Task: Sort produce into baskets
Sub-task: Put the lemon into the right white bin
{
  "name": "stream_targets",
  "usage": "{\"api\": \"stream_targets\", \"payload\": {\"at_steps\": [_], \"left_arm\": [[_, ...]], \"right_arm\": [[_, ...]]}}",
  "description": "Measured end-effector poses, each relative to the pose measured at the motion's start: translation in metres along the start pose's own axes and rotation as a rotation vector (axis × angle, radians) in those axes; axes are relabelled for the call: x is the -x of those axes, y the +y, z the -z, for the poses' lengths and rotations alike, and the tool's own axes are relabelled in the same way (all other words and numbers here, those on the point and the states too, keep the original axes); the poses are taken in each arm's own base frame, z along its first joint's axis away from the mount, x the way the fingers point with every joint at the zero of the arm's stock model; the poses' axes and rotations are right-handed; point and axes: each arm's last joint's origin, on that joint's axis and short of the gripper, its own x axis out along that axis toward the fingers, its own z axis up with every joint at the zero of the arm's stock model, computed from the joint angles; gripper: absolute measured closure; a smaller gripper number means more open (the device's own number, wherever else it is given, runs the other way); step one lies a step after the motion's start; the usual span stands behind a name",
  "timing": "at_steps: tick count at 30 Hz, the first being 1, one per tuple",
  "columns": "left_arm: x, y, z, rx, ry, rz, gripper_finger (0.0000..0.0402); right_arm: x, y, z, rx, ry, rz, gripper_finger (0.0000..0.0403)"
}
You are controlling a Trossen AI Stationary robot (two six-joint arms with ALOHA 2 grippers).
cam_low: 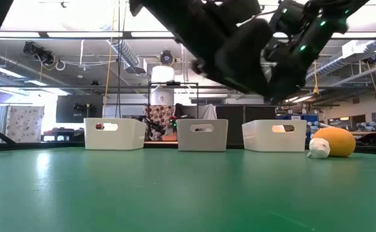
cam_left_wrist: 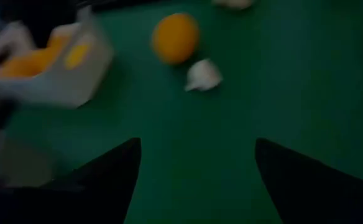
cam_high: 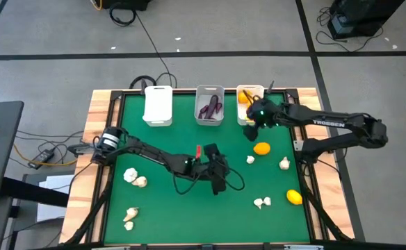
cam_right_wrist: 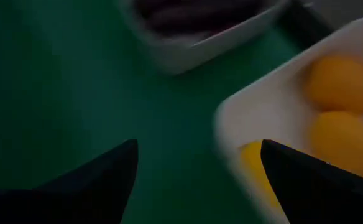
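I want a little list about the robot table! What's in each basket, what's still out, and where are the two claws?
Left white plastic basket: looks empty
Middle greyish basket: dark purple eggplants
Right white basket: round orange citrus fruits
Loose citrus on the green mat: two, and
Loose off-white garlic bulbs: several, such as and
Left gripper: open, empty, mid-table
Right gripper: open, empty, beside the right basket

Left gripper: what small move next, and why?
Probably ease the left gripper forward toward the garlic. It is open and empty, and its wrist view shows the garlic ahead beside a citrus. The right gripper hovers open by the citrus basket.
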Motion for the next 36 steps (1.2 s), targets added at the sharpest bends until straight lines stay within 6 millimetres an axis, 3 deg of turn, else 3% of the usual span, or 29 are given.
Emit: {"api": "stream_targets", "payload": {"at_steps": [4,9,18,26,36], "left_arm": [[-0.020,0.000,-0.004,-0.003,-0.108,0.117,0.0080],[-0.047,0.008,-0.003,-0.035,-0.232,0.166,0.0080],[-0.077,0.054,-0.005,0.081,-0.302,0.265,0.0080],[-0.083,0.070,-0.004,0.028,-0.302,0.226,0.0080],[-0.078,0.074,-0.008,-0.024,-0.306,0.204,0.0080]], "right_arm": [[0.017,0.018,0.021,0.027,0.142,-0.093,0.0053],[0.040,0.030,0.052,0.012,0.357,-0.075,0.0053],[0.063,0.046,0.078,0.097,0.450,-0.048,0.0053],[0.048,0.055,0.083,0.290,0.370,0.075,0.0053],[0.016,0.066,0.084,0.297,0.383,0.104,0.0053]]}}
